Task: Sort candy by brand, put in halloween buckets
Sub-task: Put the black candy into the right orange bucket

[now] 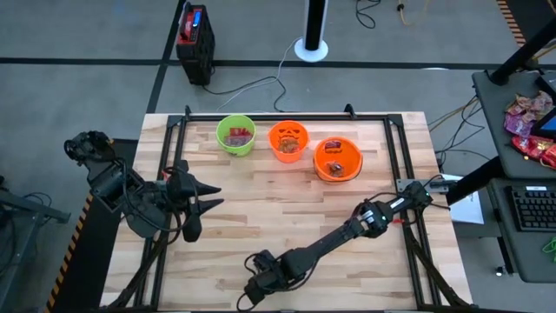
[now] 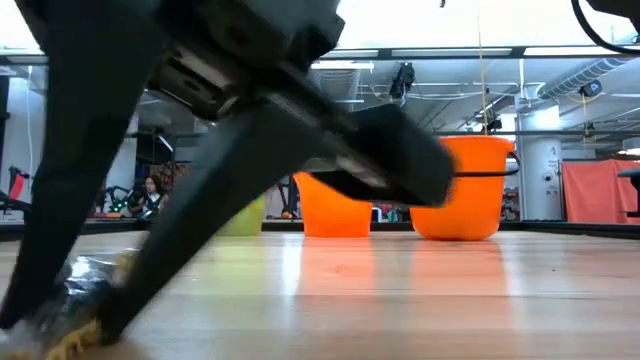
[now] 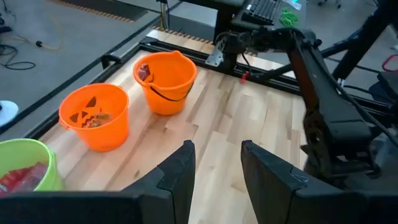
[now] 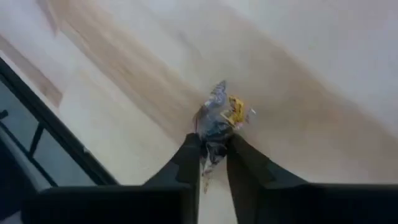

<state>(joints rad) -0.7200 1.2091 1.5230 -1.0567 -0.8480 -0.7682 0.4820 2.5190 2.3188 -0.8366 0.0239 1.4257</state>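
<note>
Three buckets stand in a row near the table's far edge: lime green (image 1: 235,135) (image 3: 25,168), orange with a jack-o'-lantern face (image 1: 288,141) (image 3: 94,115), and wider orange (image 1: 337,158) (image 3: 165,81). Each has sweets inside. My right gripper (image 1: 257,280) (image 4: 213,149) is at the near edge, shut on a small candy (image 4: 217,118) (image 2: 70,300) in a crinkly silvery wrapper with dark and yellow print. My left gripper (image 1: 207,196) (image 3: 214,168) waits open over the table's left part, pointing right across the table. My right gripper pinches the candy between its two fingers (image 4: 189,155) at one twisted end of the wrapper (image 4: 211,146), coming from above and pointing down. The rest of the candy sticks out past the fingertips at table level. Whether it still rests on the wood, I cannot tell.
A black frame rail (image 1: 287,115) runs along the table's edges, just behind the buckets. Bare wood (image 1: 287,209) lies between the grippers and the buckets. A red-and-black unit (image 1: 195,35) sits on the floor beyond the far edge. Pink and red bags (image 1: 530,122) are heaped on a side table at right.
</note>
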